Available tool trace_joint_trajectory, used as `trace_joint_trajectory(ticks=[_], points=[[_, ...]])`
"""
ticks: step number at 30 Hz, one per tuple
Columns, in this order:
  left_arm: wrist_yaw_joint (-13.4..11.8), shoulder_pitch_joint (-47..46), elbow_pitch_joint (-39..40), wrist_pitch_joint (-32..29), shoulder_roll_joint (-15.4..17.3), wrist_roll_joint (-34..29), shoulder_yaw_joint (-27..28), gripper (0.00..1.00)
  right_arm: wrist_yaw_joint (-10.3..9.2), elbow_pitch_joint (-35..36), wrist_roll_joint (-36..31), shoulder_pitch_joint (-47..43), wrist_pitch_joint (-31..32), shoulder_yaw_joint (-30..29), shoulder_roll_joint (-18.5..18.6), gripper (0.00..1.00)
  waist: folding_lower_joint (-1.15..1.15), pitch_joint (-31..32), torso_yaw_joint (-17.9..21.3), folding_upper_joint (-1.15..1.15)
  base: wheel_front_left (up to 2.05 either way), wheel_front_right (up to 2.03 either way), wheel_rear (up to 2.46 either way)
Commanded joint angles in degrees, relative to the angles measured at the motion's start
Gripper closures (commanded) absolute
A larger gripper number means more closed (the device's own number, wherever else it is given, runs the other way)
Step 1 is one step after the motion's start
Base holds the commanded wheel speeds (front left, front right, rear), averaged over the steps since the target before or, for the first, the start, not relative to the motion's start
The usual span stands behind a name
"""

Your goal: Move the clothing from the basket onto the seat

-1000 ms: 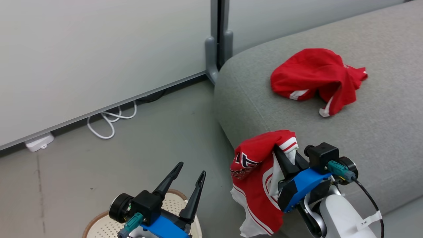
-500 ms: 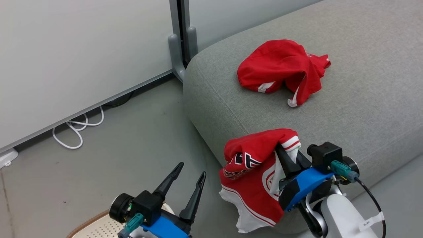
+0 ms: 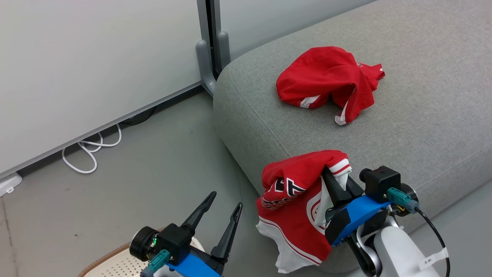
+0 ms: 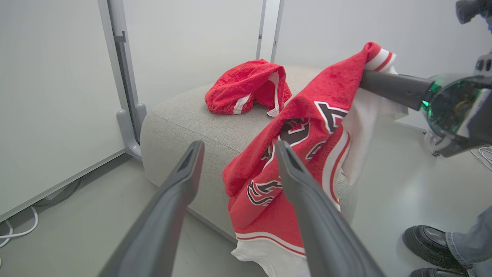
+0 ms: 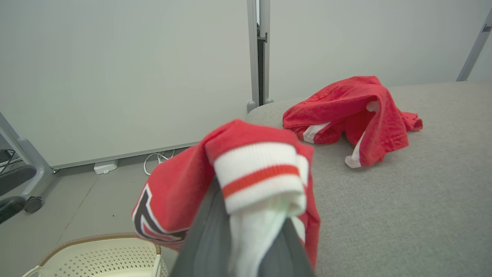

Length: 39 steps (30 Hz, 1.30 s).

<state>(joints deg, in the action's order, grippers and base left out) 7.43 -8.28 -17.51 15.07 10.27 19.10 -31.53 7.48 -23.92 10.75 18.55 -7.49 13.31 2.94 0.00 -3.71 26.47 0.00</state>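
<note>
Lower centre of frame: right gripper (image 3: 326, 173) fingers pinch the jersey (image 3: 292, 227); garment hangs, long axis vertical, hem pointing down. Lower left: left gripper (image 3: 226, 199) fingers spread

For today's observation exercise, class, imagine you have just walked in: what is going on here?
The robot's right gripper is shut on a bright red jersey with white trim and dark lettering, which hangs at the near edge of the large grey fabric sofa. A second red jersey lies crumpled on the sofa's top. The left gripper is open and empty, by the cream-white perforated plastic basket.
</note>
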Motion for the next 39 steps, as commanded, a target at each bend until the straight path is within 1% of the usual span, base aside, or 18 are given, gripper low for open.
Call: trace_joint_trajectory(ticks=[1,5,9,12,15,18,23,28,32,35,39], points=[[0.1,-0.6,-0.1,0.1,0.1,0.1,0.2,0.0,0.03,0.0,0.4,-0.3,-0.4,-0.2,-0.1,1.0,0.0,0.0,-0.1,0.0,0.0,0.0,0.0],[0.1,-0.6,0.1,0.1,0.2,0.0,0.4,0.0,0.03,-0.1,0.5,0.4,-0.1,-0.2,-0.1,1.0,0.0,-0.3,-0.3,0.0,0.0,0.0,0.0],[0.1,-0.6,0.5,0.1,0.4,-0.4,0.6,0.0,0.03,0.7,0.5,3.2,0.5,-1.5,-0.1,1.0,0.0,-1.0,-0.1,0.0,0.0,0.0,0.0],[0.1,-0.8,0.9,0.1,0.8,-0.7,0.9,0.0,0.03,1.2,1.3,6.4,1.3,-3.7,-0.1,1.0,0.0,-2.1,0.1,0.0,0.0,0.0,0.0],[0.1,-1.2,1.7,0.1,1.6,-1.1,1.2,0.0,0.03,1.8,0.8,11.0,2.7,-6.6,0.2,1.0,0.0,-3.6,0.3,0.0,0.0,0.0,0.0],[0.1,-2.0,2.7,0.1,2.4,-1.4,0.8,0.0,0.03,2.7,0.5,16.1,4.8,-9.4,1.4,1.0,0.0,-5.8,0.1,0.0,0.0,0.0,0.0],[0.1,-3.8,4.3,0.1,4.0,-2.2,0.2,0.0,0.03,4.0,0.4,24.9,9.9,-13.3,5.2,1.0,0.0,-10.0,-0.7,0.0,0.0,0.0,0.0],[0.1,-6.0,6.1,0.1,6.6,-2.7,-0.6,0.0,0.03,5.2,0.6,33.5,13.0,-18.4,9.2,1.0,0.0,-14.8,-1.6,0.0,0.0,0.0,0.0],[0.1,-7.8,7.5,0.1,8.8,-3.2,-0.9,0.0,0.03,6.3,-0.1,40.1,13.3,-23.9,12.3,1.0,0.0,-18.7,-2.7,0.0,0.0,0.0,0.0],[0.1,-9.1,8.7,-0.1,9.8,-3.6,-0.8,0.0,0.03,6.1,-0.8,44.4,12.8,-28.2,14.8,1.0,0.0,-21.3,-3.8,0.0,0.0,0.0,0.0],[0.0,-10.5,10.2,-0.7,10.8,-4.4,-1.1,0.0,0.03,5.1,-2.2,47.4,11.2,-32.6,16.4,1.0,0.0,-24.3,-5.1,0.0,0.0,0.0,0.0]])
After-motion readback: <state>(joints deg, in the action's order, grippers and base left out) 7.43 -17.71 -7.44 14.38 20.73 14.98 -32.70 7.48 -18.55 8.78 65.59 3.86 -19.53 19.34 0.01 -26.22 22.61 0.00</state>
